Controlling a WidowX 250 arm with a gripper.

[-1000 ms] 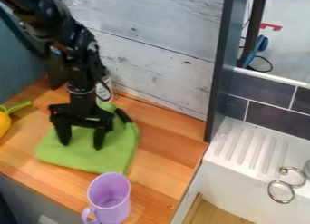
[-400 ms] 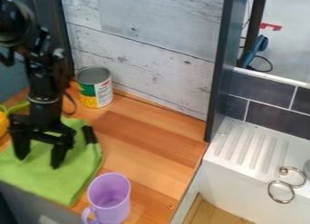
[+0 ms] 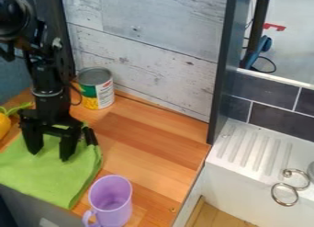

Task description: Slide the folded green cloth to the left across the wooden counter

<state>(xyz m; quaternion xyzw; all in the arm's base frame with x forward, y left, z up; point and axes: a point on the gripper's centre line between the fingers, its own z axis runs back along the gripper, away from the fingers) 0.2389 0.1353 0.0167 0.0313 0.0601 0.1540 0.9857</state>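
Five things share the wooden counter (image 3: 153, 141). The green cloth (image 3: 43, 184) is spread at the left, largely flat, with its lower edge along the counter's front; laid out this way, it probably owes its steadiness to its broad contact with the wood. A short dark object (image 3: 91, 136) rests at its right-hand edge, its exact nature unclear. The can (image 3: 96, 95) stands upright near the whitewashed wall (image 3: 147, 60), on its flat base and well back from the front edge, a position that presumably guards it against a fall. The purple mug (image 3: 112, 207) stands mouth up near the front edge, its handle (image 3: 89, 218) turned to the lower left, where it would seem accessible from the front. The yellow toy vegetable (image 3: 4, 125) with green leaves lies beside the cloth, cut by the view's left border. To the right, beyond the dark upright panel (image 3: 222, 79), is the ridged white drainer (image 3: 255, 148).

The gripper (image 3: 49, 155) hangs over the cloth with its two fingers pointing down. It is open, the fingers set widely apart, with green fabric visible between them and nothing clasped. Whether the fingertips touch the cloth or sit just above it cannot be told.
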